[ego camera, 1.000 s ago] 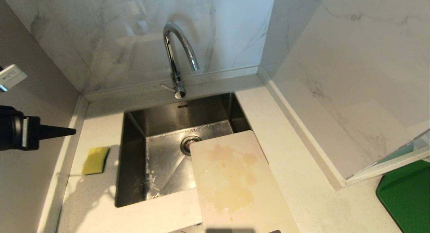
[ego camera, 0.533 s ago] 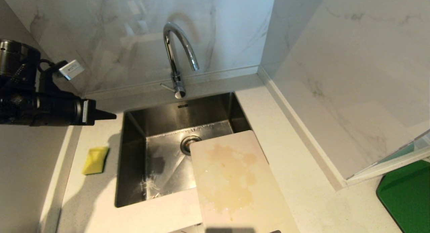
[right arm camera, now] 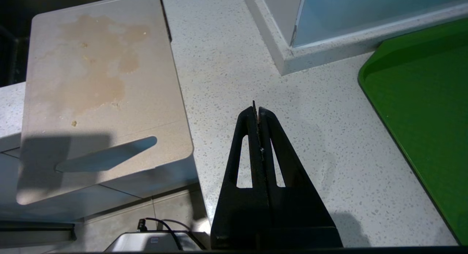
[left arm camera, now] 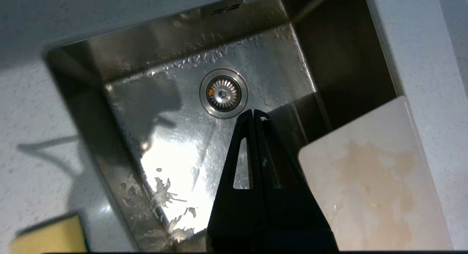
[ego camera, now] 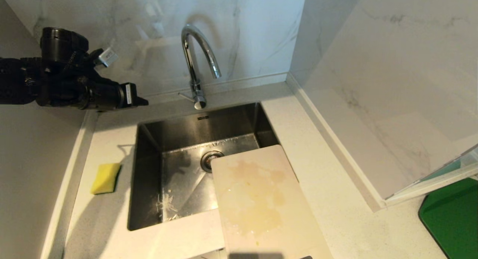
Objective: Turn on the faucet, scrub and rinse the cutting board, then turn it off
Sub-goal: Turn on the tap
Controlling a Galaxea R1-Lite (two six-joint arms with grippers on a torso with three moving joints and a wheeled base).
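Observation:
The chrome gooseneck faucet (ego camera: 196,59) stands behind the steel sink (ego camera: 149,139), its thin lever (ego camera: 185,96) sticking out to the left at its base. No water runs. The stained cream cutting board (ego camera: 257,203) (left arm camera: 373,180) (right arm camera: 98,89) lies across the sink's front right corner and juts past the counter's front edge. My left gripper (ego camera: 143,101) (left arm camera: 253,113) is shut and empty, held high over the sink's back left corner, its tip a short way left of the lever. My right gripper (right arm camera: 256,109) is shut and empty above the counter, right of the board.
A yellow sponge (ego camera: 105,178) (left arm camera: 47,237) lies on the counter left of the sink. A green tray (ego camera: 453,214) (right arm camera: 427,107) lies at the far right. Marble walls close in behind and to the right. The drain (left arm camera: 223,93) sits mid-basin.
My left arm has come in from the left edge, lowering and reaching toward the faucet's base. Its gripper stayed shut. Nothing else has moved.

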